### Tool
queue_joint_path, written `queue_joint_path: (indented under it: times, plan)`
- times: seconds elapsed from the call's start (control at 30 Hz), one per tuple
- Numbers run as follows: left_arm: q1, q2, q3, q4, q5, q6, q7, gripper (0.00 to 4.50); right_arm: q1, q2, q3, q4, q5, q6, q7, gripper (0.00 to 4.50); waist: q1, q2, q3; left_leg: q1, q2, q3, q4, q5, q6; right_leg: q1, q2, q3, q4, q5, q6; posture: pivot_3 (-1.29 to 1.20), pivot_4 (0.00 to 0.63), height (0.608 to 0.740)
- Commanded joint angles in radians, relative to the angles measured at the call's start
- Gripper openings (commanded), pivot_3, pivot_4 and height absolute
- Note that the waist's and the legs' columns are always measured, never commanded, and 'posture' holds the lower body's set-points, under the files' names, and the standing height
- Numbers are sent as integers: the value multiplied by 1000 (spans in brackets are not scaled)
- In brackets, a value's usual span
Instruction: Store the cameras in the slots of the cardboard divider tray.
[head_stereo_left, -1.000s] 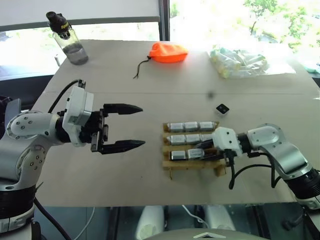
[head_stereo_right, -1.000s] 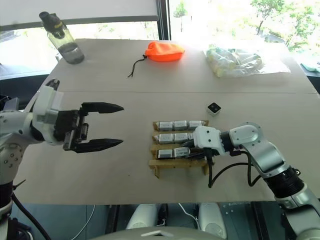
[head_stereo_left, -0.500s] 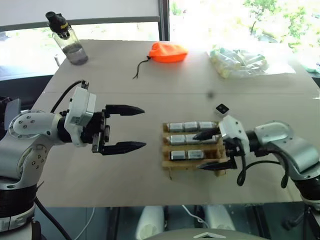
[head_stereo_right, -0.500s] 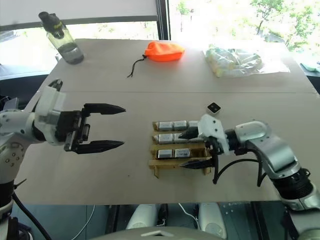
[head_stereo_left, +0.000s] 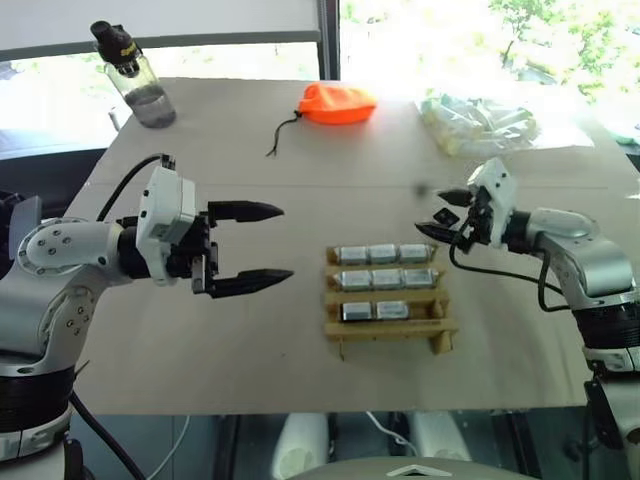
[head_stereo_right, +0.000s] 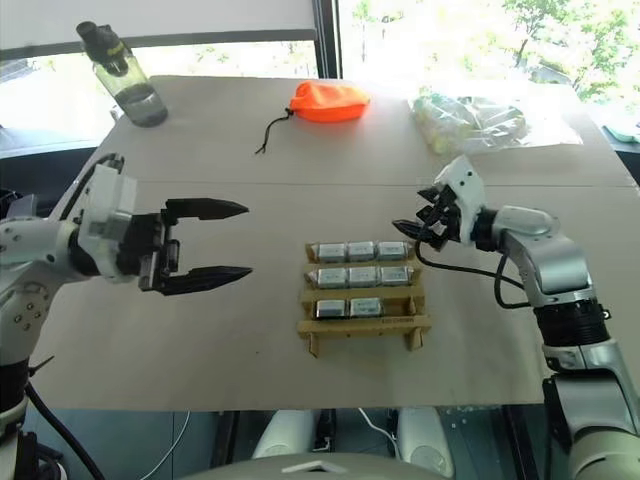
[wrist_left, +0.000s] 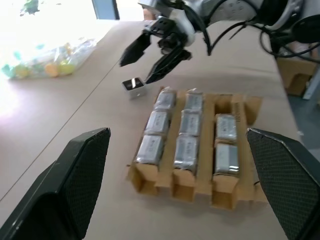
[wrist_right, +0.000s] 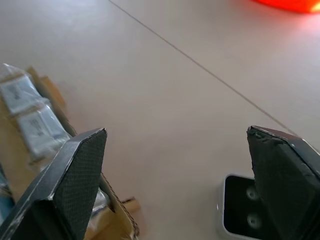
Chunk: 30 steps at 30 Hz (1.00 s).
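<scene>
Right gripper (head_stereo_right: 414, 214) lifted off cardboard divider tray (head_stereo_right: 362, 331), fingers now spread, empty, above loose camera (wrist_left: 134, 86). Left gripper (head_stereo_left: 268, 242) fingers spread, empty. Risk: camera nudged away if fingers are lowered off-centre.

It looked like a lab or office test room: a plain tan table (head_stereo_left: 250, 330) stood by large windows (head_stereo_left: 480, 20) at 12 o'clock, with greenery outside.

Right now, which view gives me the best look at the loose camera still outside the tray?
The left wrist view: the loose camera sits whole on the table beside the cardboard divider tray, below the open right claw. The right wrist view cuts it off at the edge. In the head views the claw mostly hides it.
</scene>
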Motion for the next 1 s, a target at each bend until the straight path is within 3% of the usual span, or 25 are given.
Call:
queue_joint_path:
  times: [0.03, 0.33, 0.67, 0.77, 0.9, 1.0]
  plan:
    - [-13, 7, 10, -12, -13, 56, 60, 4500, 3, 9, 11, 28, -49, -29, -31, 4442, -1, 0, 0, 0, 0, 0, 0, 0, 0, 0, 0, 0, 0, 0, 0, 0, 150, 740]
    - [-24, 15, 20, -17, -31, 91, 75, 4500, -31, 50, -14, 147, -116, -95, -122, 4442, -1, 0, 0, 0, 0, 0, 0, 0, 0, 0, 0, 0, 0, 0, 0, 0, 150, 740]
    - [-37, 22, 16, -10, -24, 87, 58, 4500, -24, 62, -30, 195, -109, -36, -146, 4442, -2, 0, 0, 0, 0, 0, 0, 0, 0, 0, 0, 0, 0, 0, 0, 0, 150, 740]
    - [-37, 20, 14, -11, -23, 86, 57, 4500, -26, 66, -38, 209, -116, -61, -160, 3642, -4, 0, 0, 0, 0, 0, 0, 0, 0, 0, 0, 0, 0, 0, 0, 0, 150, 740]
    - [-33, 20, 17, -14, -23, 87, 58, 4500, -29, 65, -45, 209, -117, -76, -156, 1853, -6, 0, 0, 0, 0, 0, 0, 0, 0, 0, 0, 0, 0, 0, 0, 0, 150, 740]
    - [-33, 16, 14, -13, -20, 82, 59, 4500, -29, 60, -43, 213, -125, -86, -153, 1860, -6, 0, 0, 0, 0, 0, 0, 0, 0, 0, 0, 0, 0, 0, 0, 0, 150, 740]
